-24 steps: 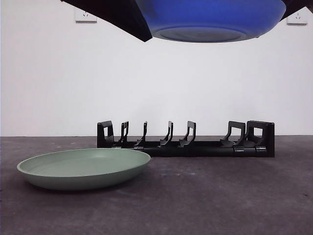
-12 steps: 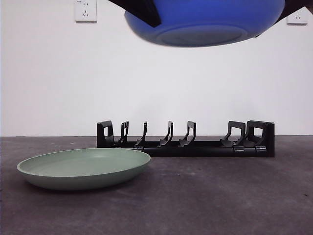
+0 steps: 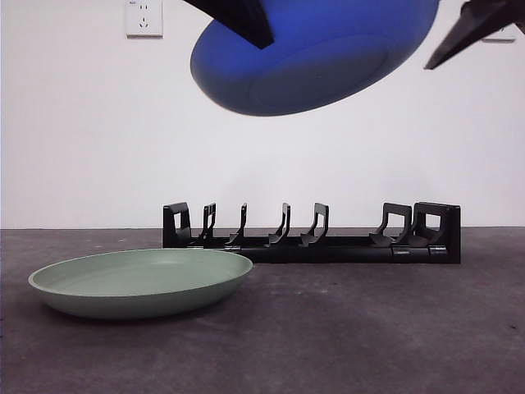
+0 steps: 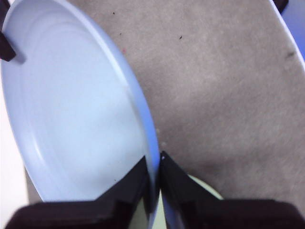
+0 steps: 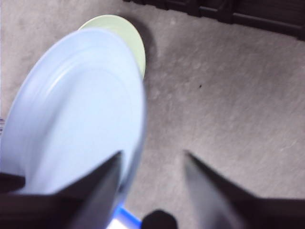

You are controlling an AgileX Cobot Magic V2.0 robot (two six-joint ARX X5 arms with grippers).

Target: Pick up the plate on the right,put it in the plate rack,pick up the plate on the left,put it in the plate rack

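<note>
A blue plate [image 3: 312,57] hangs tilted high above the table, its left side lower. My left gripper [image 4: 157,171] is shut on the blue plate's rim [image 4: 71,109]; in the front view it is the dark shape [image 3: 242,20] at the top. My right gripper [image 5: 152,162] stands open beside the blue plate [image 5: 71,109], and its black tip [image 3: 472,29] shows apart from the plate's right edge. A green plate [image 3: 139,279] lies flat on the table at the left. The black plate rack [image 3: 328,242] stands behind it with nothing in it.
The table [image 3: 369,328] is dark grey. A white wall with two sockets [image 3: 143,18] stands behind the rack. In the right wrist view the green plate [image 5: 119,33] and the rack [image 5: 228,12] show below the arms.
The blue plate has tipped from level to tilted, its left side dropping. The right gripper has come off the plate's right edge and now stands apart from it.
</note>
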